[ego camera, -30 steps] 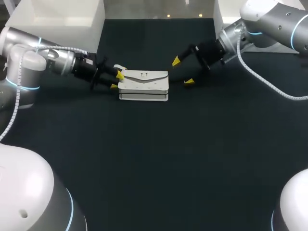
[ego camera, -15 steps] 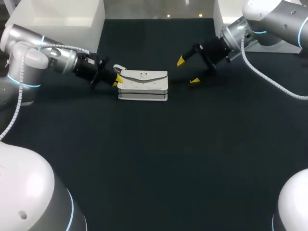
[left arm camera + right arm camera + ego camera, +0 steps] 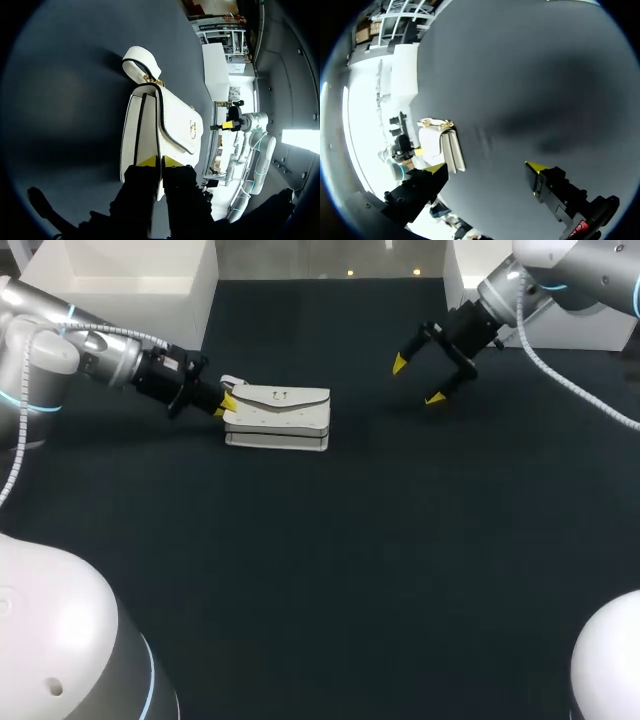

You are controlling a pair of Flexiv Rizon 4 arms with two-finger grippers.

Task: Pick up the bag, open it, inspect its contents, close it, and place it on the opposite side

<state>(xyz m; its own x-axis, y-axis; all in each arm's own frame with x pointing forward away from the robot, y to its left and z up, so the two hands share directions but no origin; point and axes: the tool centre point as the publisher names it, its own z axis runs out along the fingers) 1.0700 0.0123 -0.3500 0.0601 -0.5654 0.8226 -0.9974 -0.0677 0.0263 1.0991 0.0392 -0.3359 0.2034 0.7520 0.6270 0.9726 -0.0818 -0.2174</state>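
Note:
A white handbag with a flap and gold clasp rests on the dark table left of the middle. Its short strap loops off the left end. My left gripper comes in from the left and is shut on the bag's left end. In the left wrist view the yellow tips pinch the bag at its near edge. My right gripper hangs open at the back right, well apart from the bag. From the right wrist the bag shows far ahead of that open gripper.
White boxes stand at the back left and back right of the table. The dark tabletop stretches bare in front of the bag.
My left gripper shut on the bag's left end and drew the bag a little to the left. The right gripper pulled back to the right and farther from the bag, still open.

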